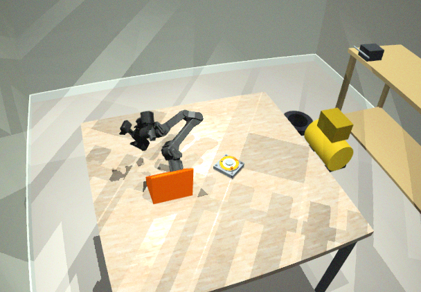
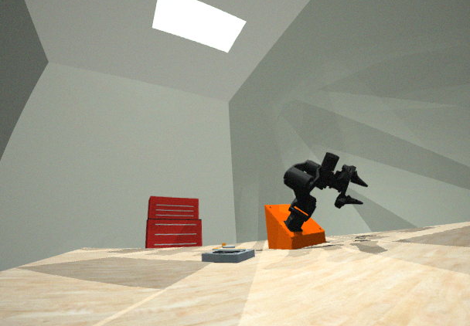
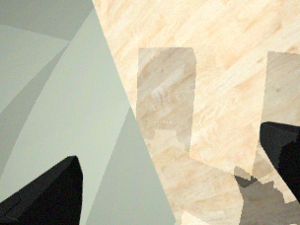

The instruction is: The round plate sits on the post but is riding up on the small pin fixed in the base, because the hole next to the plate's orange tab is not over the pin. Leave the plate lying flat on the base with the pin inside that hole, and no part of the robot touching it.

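The round yellow plate [image 1: 226, 169] with a pale middle sits around the post [image 1: 229, 162] on the grey square base [image 1: 231, 174] [image 2: 228, 258]. The orange tab [image 2: 223, 244] stands up at the plate's far side in the exterior view. That view shows the plate edge-on above the base, with a dark gap under part of it. The pin and the hole beside the tab cannot be made out clearly. My gripper [image 1: 125, 138] [image 2: 365, 195] [image 3: 174, 150] is open and empty, high above the table and well away from the plate, pointing away from it.
An orange wedge-shaped block [image 1: 171, 187] [image 2: 280, 232] stands by the arm's foot, near the base. The wooden table [image 1: 187, 253] carries both; its edge shows in the wrist view. Beyond it are a yellow tank [image 1: 325, 146], a shelf [image 1: 398, 66] and a red cabinet [image 2: 174, 229].
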You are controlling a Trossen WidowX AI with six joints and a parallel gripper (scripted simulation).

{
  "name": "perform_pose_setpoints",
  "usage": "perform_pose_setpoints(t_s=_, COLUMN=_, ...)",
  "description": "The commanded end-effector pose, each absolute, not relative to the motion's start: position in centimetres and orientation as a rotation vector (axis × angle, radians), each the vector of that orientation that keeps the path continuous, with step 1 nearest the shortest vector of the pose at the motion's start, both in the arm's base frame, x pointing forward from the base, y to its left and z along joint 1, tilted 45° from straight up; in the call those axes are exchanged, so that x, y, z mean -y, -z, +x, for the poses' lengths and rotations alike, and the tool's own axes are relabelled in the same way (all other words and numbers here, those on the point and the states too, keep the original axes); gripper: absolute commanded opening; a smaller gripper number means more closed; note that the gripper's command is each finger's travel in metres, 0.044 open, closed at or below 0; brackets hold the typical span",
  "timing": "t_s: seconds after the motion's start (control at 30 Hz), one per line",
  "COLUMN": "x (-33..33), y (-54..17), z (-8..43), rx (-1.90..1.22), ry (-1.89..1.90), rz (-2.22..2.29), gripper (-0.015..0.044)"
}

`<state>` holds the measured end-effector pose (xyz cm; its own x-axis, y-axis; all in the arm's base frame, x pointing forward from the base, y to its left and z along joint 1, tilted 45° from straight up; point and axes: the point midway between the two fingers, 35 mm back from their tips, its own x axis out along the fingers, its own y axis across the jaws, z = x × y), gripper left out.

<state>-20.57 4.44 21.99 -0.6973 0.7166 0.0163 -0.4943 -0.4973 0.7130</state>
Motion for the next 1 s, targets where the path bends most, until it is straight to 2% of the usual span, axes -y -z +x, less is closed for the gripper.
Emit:
perform_pose_setpoints(t_s=0.0, x=-4.2, y=-22.0, z=-20.7, rx=-0.905, ry=-2.216, rz=0.394, gripper=0.0374)
perform_pose_setpoints(t_s=0.23, x=8.6, y=-20.7, z=-24.1, rx=-0.524, ry=-2.883, rz=-0.093, gripper=0.019)
perform_pose_setpoints(t_s=0.33, x=11.8, y=-20.0, z=-23.9, rx=-0.394, ry=-3.025, rz=-0.208, gripper=0.0111)
perform_pose_setpoints(t_s=0.47, x=19.4, y=-17.7, z=-21.3, rx=0.007, ry=-3.347, rz=-0.501, gripper=0.0006)
perform_pose_setpoints(t_s=0.57, x=22.1, y=-16.7, z=-19.5, rx=0.197, ry=-3.454, rz=-0.615, gripper=0.0)
perform_pose_setpoints(t_s=0.77, x=29.2, y=-12.5, z=-10.8, rx=1.024, ry=-3.69, rz=-1.005, gripper=0.0)
perform_pose_setpoints(t_s=0.83, x=29.3, y=-12.1, z=-9.9, rx=1.166, ry=-3.692, rz=-0.992, gripper=0.0)
perform_pose_setpoints(t_s=0.97, x=30.9, y=-9.4, z=-2.8, rx=1.905, ry=-3.628, rz=-1.165, gripper=0.0)
